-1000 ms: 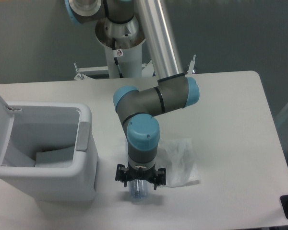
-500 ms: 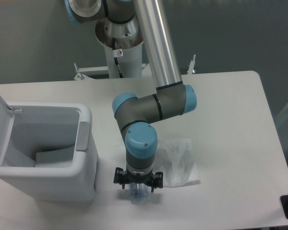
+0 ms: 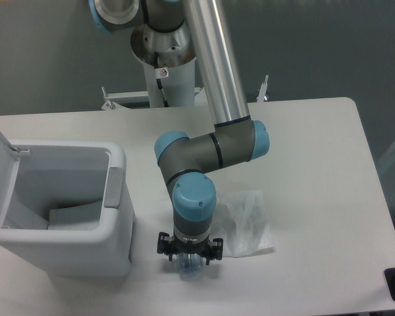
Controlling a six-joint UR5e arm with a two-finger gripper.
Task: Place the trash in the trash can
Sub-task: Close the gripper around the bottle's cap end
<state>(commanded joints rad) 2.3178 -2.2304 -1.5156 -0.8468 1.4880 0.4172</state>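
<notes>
The gripper [image 3: 189,258] stood over the bottle [image 3: 190,264] near the table's [image 3: 316,151] front edge; jaw state unclear; wrapper [image 3: 247,224] just right; bin [image 3: 66,204] left, open; both items seemingly remained.

Under my wrist the bottle [image 3: 190,266] is mostly hidden; only a clear, bluish bit of it shows on the table near the front edge. Just to its right lies the wrapper [image 3: 246,222], crumpled, whitish and see-through, flat on the table. The bin [image 3: 115,217] stands to my left, white and boxy, lid swung open, grey tab on its rim.
</notes>
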